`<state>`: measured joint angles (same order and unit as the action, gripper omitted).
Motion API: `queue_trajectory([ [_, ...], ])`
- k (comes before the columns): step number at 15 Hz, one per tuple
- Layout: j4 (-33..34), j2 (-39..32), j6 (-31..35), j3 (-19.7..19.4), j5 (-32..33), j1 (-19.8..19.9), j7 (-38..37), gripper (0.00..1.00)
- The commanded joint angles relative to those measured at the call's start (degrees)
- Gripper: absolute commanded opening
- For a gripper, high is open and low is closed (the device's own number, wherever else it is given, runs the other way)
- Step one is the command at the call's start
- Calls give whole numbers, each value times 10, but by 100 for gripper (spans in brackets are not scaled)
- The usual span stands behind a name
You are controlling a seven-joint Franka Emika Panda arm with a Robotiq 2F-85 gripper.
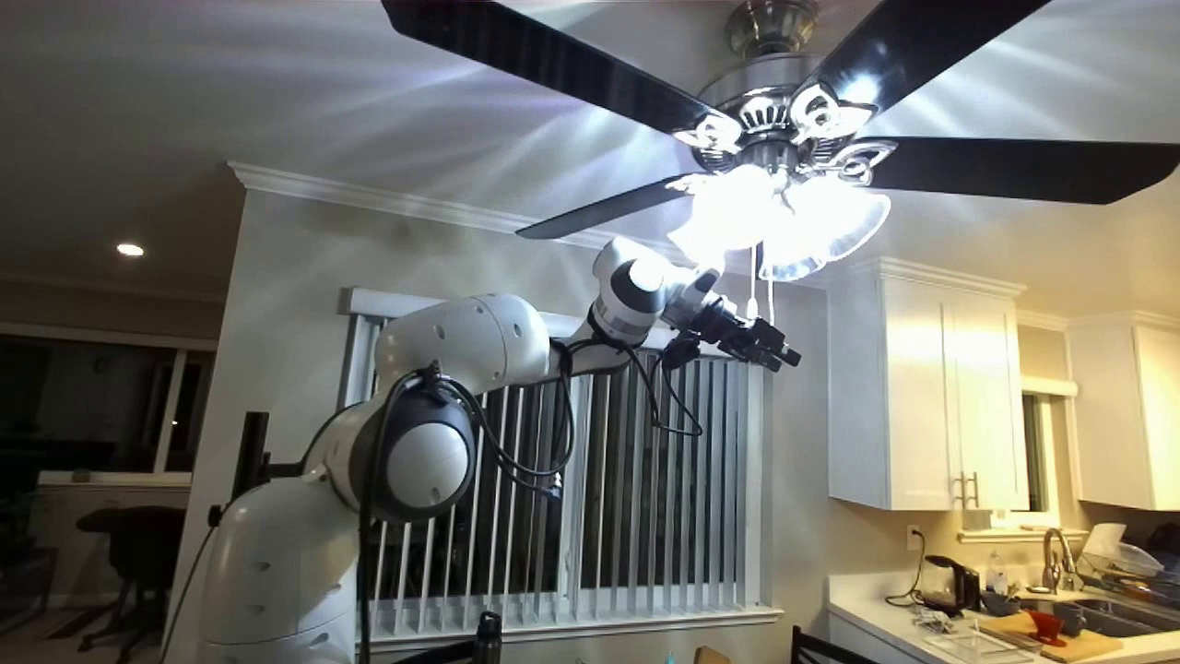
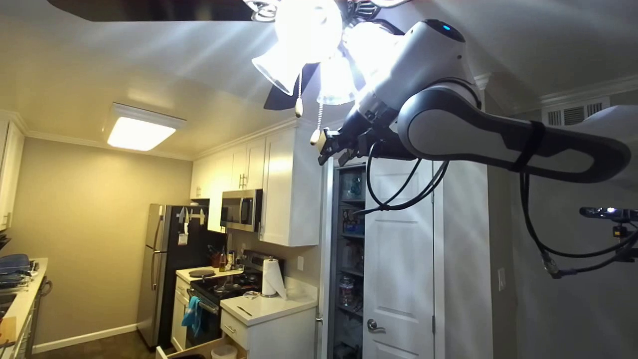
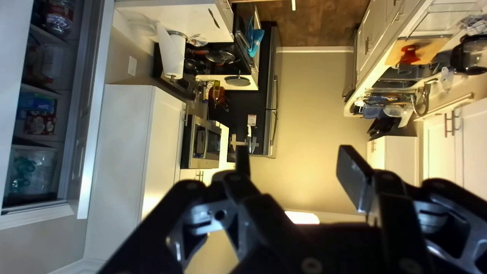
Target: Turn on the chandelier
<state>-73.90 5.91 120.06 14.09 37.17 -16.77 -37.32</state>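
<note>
The chandelier (image 1: 784, 217), above the pincer (image 3: 295, 167) in both exterior views, shines brightly; we judge the switching-on done, with only withdrawal left. The pincer stands wide, gripping nothing. Glare hides the bulbs; we cannot tell whether the nearer pull chain (image 2: 316, 133) touches it.

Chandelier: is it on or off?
On. The chandelier glares white at its shades in both exterior views, streaking the ceiling with light.
</note>
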Motion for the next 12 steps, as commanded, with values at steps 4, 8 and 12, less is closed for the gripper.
queue_trajectory([
  [4,-34,13,-34,-3,-17,0,6,100],
  [8,-46,14,-49,-5,-24,0,9,100],
  [12,-30,-1,-37,-1,-9,0,0,100],
])
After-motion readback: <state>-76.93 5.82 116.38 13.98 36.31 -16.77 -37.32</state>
